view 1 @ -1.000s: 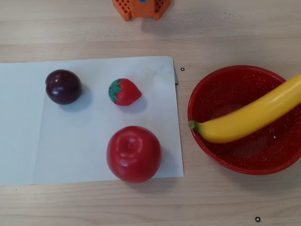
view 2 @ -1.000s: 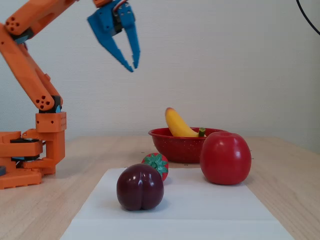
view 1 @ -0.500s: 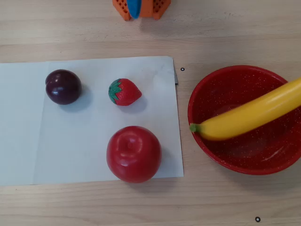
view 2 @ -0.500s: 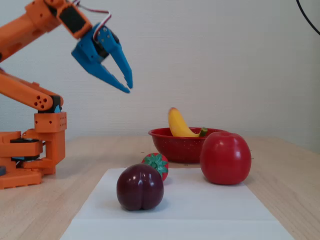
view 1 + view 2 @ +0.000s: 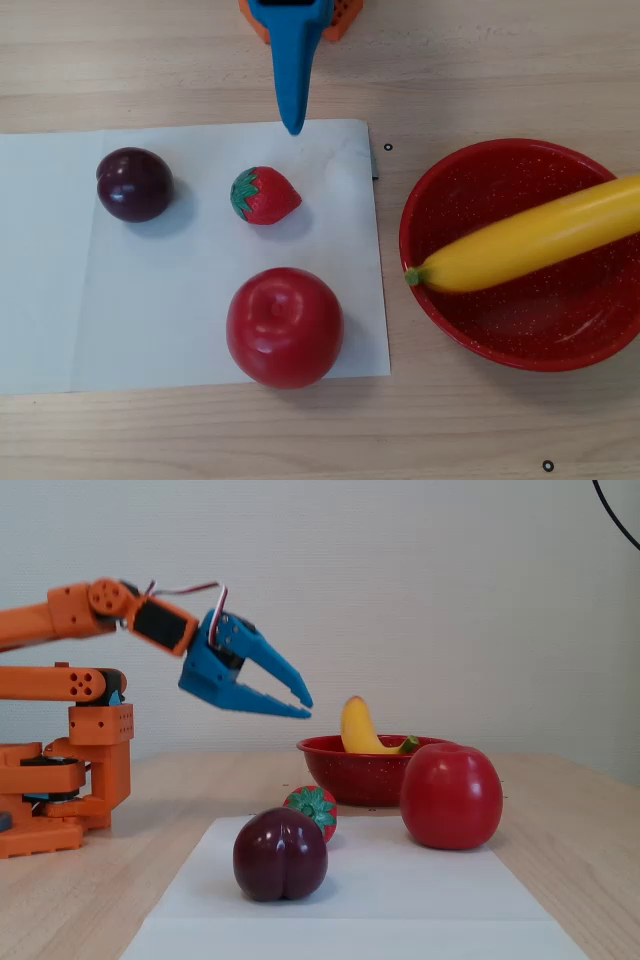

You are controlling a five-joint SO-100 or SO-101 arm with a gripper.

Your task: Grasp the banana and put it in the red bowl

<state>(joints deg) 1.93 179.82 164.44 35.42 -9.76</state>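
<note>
The table point(image 5: 500, 60) carried a white sheet point(image 5: 180, 340) that marked the fruit area. Beside it, the red bowl point(image 5: 470, 180) held the banana point(image 5: 530, 245), propped across its rim because it is longer than the bowl. The pincer point(image 5: 305, 702) hung spread and empty, so the task looked finished.

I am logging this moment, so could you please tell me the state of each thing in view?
Glossy yellow plastic banana: lying across the bowl, far end past the rim.
Speckled red bowl: upright, holding the banana.
Blue end effector: open, empty, above the table.
Red plastic apple: on the white paper sheet.
Red strawberry: on the paper.
Dark purple plum: on the paper.
</note>
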